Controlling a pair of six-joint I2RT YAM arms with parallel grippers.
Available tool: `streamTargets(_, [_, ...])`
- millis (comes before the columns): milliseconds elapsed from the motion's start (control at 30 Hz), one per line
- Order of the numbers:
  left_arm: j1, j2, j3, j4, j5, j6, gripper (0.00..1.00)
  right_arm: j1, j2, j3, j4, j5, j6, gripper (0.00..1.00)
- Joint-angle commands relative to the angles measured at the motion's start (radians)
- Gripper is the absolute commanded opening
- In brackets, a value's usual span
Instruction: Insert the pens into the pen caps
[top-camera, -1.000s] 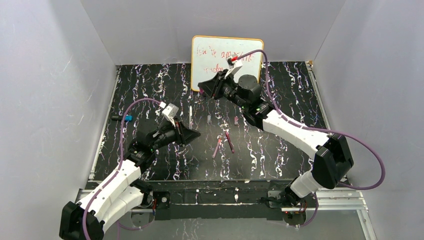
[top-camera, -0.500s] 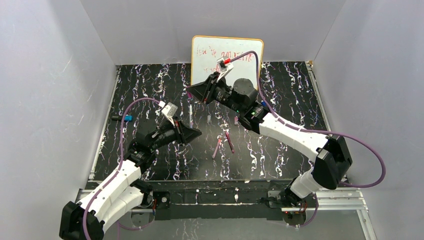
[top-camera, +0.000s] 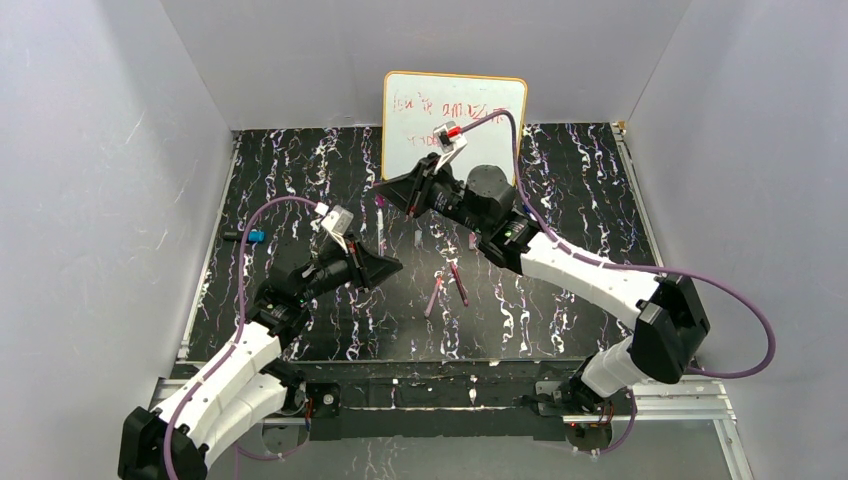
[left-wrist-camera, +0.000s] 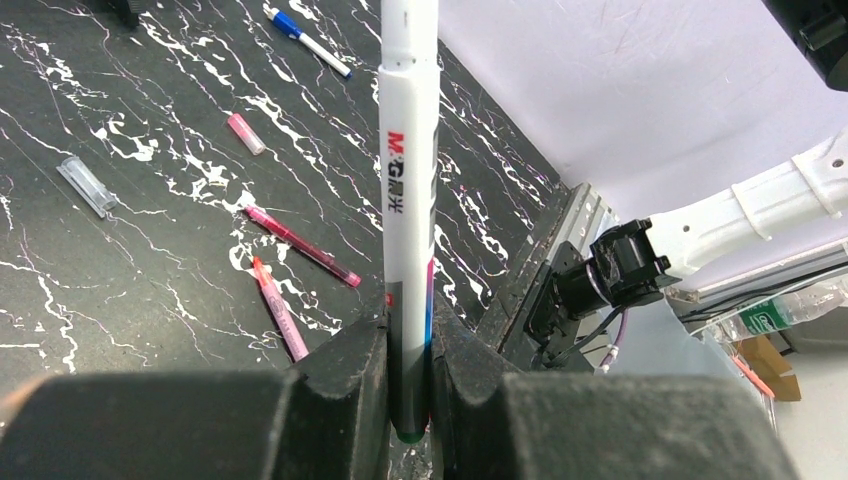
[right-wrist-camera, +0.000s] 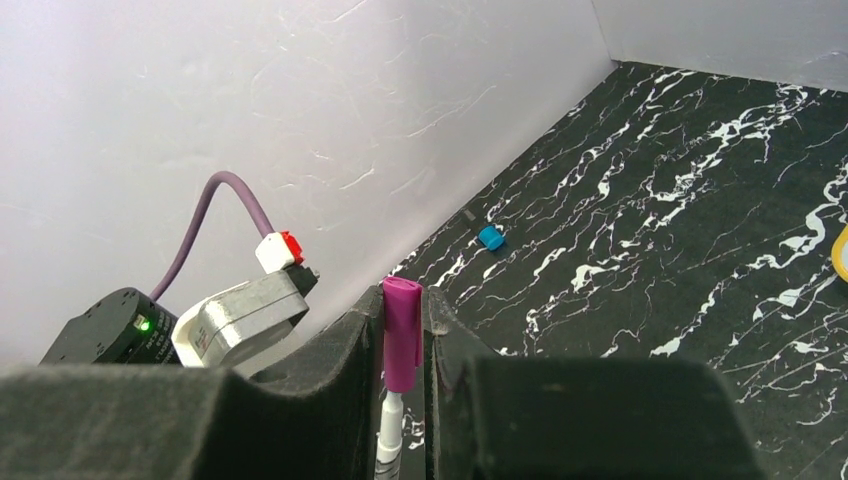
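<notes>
**A:** Holding anything in the left fingers (left-wrist-camera: 370, 375)?

**B:** Clamped almost fully shut on the butt of a pen (left-wrist-camera: 408, 200), white-bodied. No gap to see on either side of the barrel.

**A:** And in the right fingers (right-wrist-camera: 368, 350)?

**B:** Pinching a magenta cap (right-wrist-camera: 402, 335) across its barrel, parted only to its width.

**A:** Where, going by the whiteboard (top-camera: 455, 110)?

**B:** Just in front of its lower left corner, lifted off the tabletop (top-camera: 580, 170). Brought together there, tip to mouth.

**A:** Pointing which way?

**B:** Crosswise to the left fingers, long axis running toward the whiteboard, writing tip leading. Roughly in line with the cap's own axis, open end facing the tip.

**A:** Seated yet?

**B:** Cannot tell how deep. Looks barely started, judging by the narrow tip right at the cap's mouth in the right wrist view.

**A:** Step in hand, then?

**B:** Mating this one pair, by the look of it. Calls next for keeping both axes in line and pressing together along them until snug. Risks a jam or a slipped cap with any tilt.

**A:** And after that?

**B:** Capping the pink pens (top-camera: 459, 283) lying loose farther in front of the whiteboard, using the loose caps (left-wrist-camera: 245, 133) scattered between them and it.
</notes>
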Motion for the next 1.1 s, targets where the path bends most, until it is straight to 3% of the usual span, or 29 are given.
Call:
streamTargets(0, [0.006, -0.014, -0.001, -0.008, -0.012, 0.016, 0.00, 0.008, -0.060, -0.015, 0.031, -0.005, -0.002, 0.22])
streamTargets(1067, [0.011, -0.015, -0.002, -0.013, 0.002, 0.017, 0.00, 0.016, -0.009, 0.010, 0.101, 0.019, -0.028, 0.22])
